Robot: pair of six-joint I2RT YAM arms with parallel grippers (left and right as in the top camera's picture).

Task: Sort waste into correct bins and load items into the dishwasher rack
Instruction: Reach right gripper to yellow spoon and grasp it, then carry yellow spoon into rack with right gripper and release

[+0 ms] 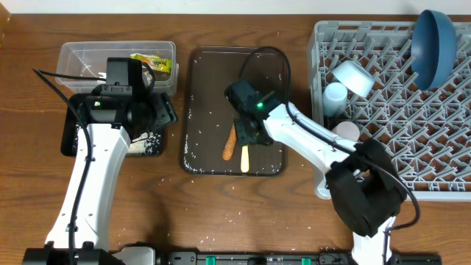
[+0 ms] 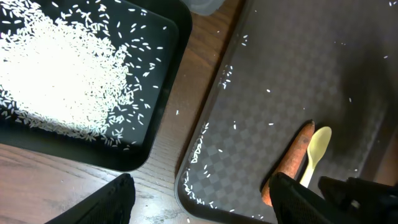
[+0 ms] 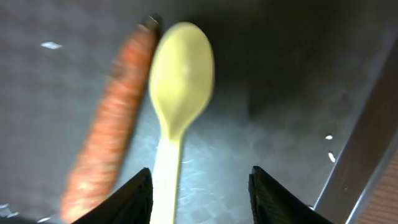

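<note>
1. My right gripper [image 3: 199, 186] is half open and empty over the pale yellow spoon [image 3: 180, 74].
2. The spoon lies on the serving tray [image 1: 206, 81], mid-worktop, just beside the carrot [image 3: 112, 124] (rice grains [image 2: 205, 134] scattered around).
3. My left gripper [image 2: 202, 199] gapes empty too.

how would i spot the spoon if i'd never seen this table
Find the dark brown serving tray in the middle, between the black tray of rice and the grey dishwasher rack. Near its robot-side edge two thin things lie side by side: the spoon is the pale yellow, round-ended one, not the orange-brown carrot.
</note>
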